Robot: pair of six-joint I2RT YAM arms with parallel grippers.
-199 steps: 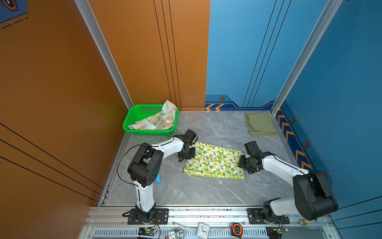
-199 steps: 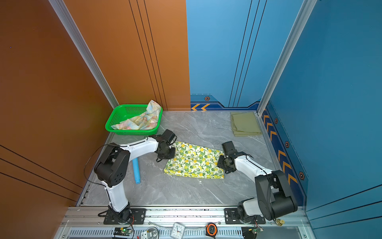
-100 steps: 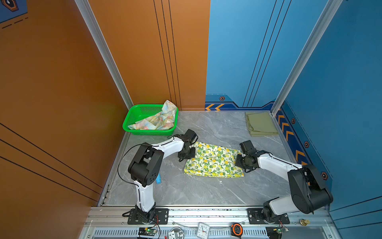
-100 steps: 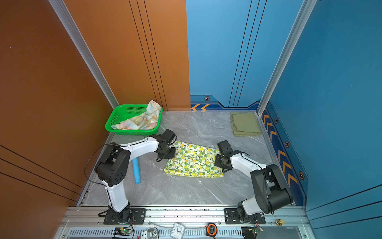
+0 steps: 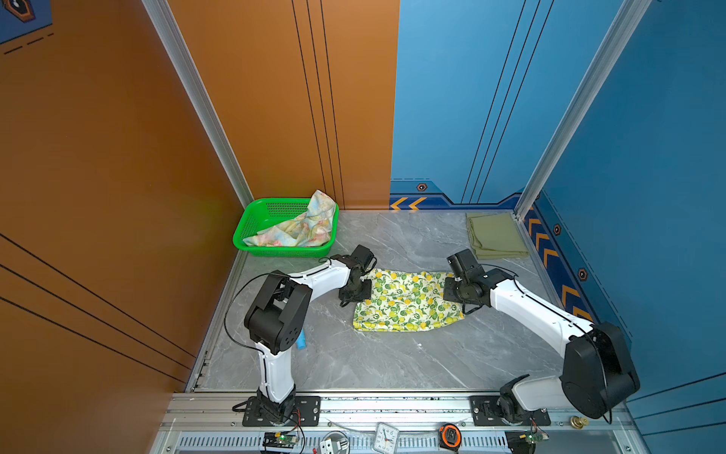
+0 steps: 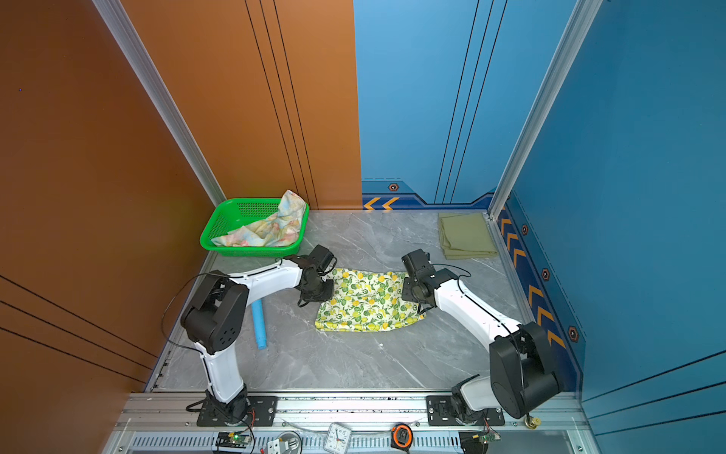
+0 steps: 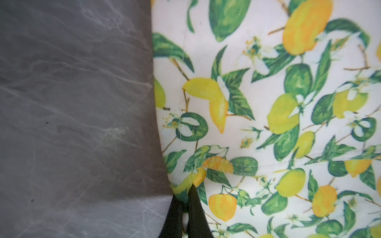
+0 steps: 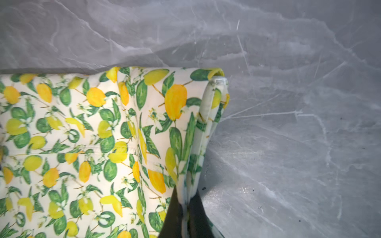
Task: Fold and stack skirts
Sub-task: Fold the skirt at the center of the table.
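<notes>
Reaching inward from both sides, bent low over desk (image 5: 393, 361). Pinching shut, with left end effector (image 7: 186, 192), one side edge of lemon skirt (image 5: 404, 302) spread flat mid-desk; with right end effector (image 8: 185, 198), clamping the opposite folded edge. In green basket (image 5: 244, 232), far left: crumpled pastel floral skirt (image 5: 302, 230). At far right corner: folded olive skirt (image 5: 495, 239).

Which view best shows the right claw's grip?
Right wrist view: close up, the right claw is shut on the lemon skirt. In both top views the arm hides it; the left wrist view misses it.
</notes>
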